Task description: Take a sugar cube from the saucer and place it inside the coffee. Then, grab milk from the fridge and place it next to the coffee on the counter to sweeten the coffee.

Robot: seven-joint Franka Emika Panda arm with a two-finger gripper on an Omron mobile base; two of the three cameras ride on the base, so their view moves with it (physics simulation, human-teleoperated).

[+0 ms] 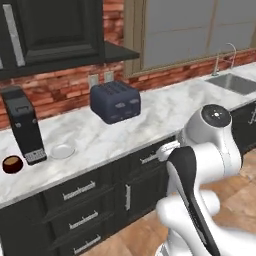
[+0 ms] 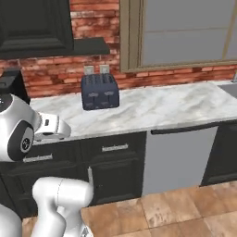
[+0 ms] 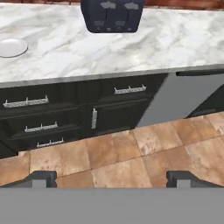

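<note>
1. The end effector (image 3: 112, 178) stands with its jaws spread wide; the two dark fingertips (image 3: 40, 178) rise far apart at the bottom of the hand view, with nothing between them and nothing touching them.
2. Directly ahead of the fingertips lies the brown tiled floor (image 3: 131, 153), well clear of them.
3. Beyond the floor stands a run of dark cabinets (image 3: 65, 113) with pale bar handles, and to the right of the end effector's line a plain grey appliance front (image 3: 183, 98).
4. Above the cabinets runs the counter (image 3: 175, 39), white marble with grey veins, well apart from the end effector.
5. On the counter, far off to the upper left of the end effector's view, sits the saucer (image 3: 12, 47); whether a sugar cube lies on it cannot be told.
6. Straight ahead at the counter's back stands a dark blue toaster (image 3: 112, 15).
7. In the left base view, the coffee (image 1: 12, 164) sits on the counter just left of a black coffee machine (image 1: 23, 125), with the saucer (image 1: 62, 150) just right of that machine.
8. Far along the counter lies a sink (image 1: 235, 82) with a curved tap.
</note>
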